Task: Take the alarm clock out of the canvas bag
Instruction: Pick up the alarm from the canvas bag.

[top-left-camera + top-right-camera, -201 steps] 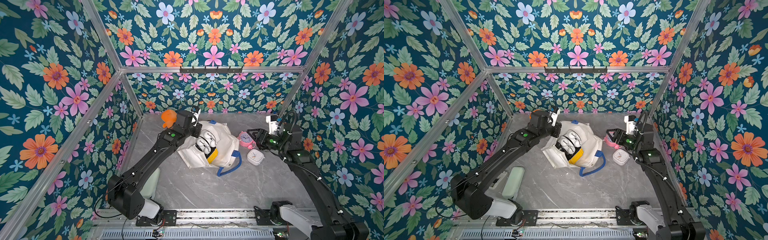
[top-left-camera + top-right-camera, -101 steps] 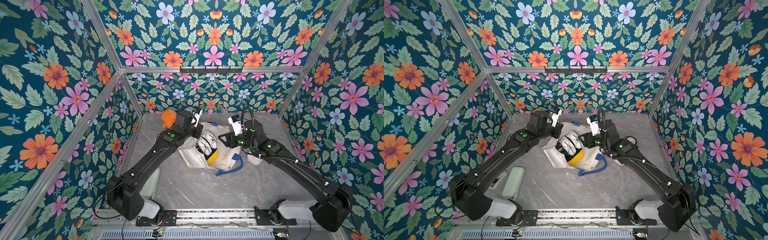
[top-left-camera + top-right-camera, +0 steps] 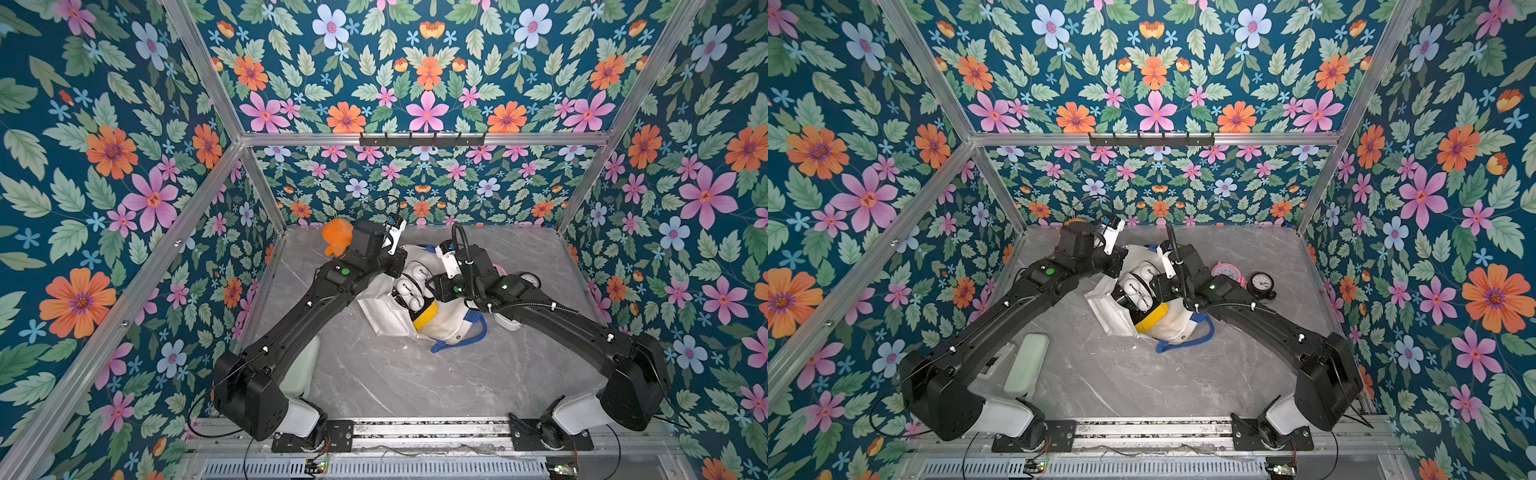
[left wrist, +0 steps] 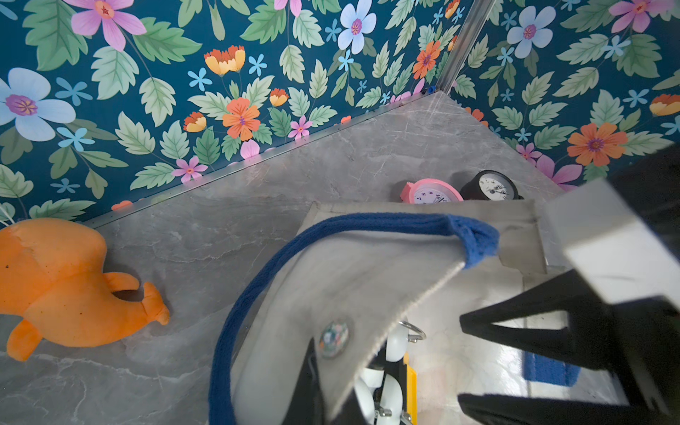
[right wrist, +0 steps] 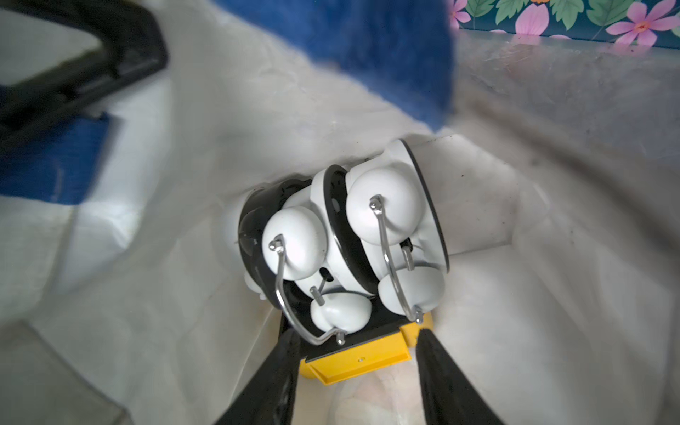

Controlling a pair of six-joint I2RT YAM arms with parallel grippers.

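The white canvas bag [image 3: 384,318] [image 3: 1177,326] lies on its side mid-table with blue handles [image 4: 257,290]. My left gripper [image 4: 331,397] [image 3: 400,266] is shut on the bag's upper rim and holds the mouth up. Inside lie two white twin-bell alarm clocks [image 5: 382,206] [image 5: 294,243] and a yellow alarm clock [image 5: 360,358] [image 3: 424,316]. My right gripper [image 5: 357,338] [image 3: 1156,286] reaches into the mouth. Its jaws are open, with one fingertip at each side of the yellow clock's near edge.
A pink clock [image 3: 1227,272] [image 4: 430,191] and a black clock [image 3: 1261,284] [image 4: 491,186] stand outside, right of the bag. A white clock [image 3: 509,324] peeks from under the right arm. An orange plush toy [image 3: 336,241] [image 4: 55,283] lies by the back wall, far left.
My right arm swung left from beside the pink clock and reached into the bag's mouth, its jaws narrowing. The left gripper kept its hold on the rim.
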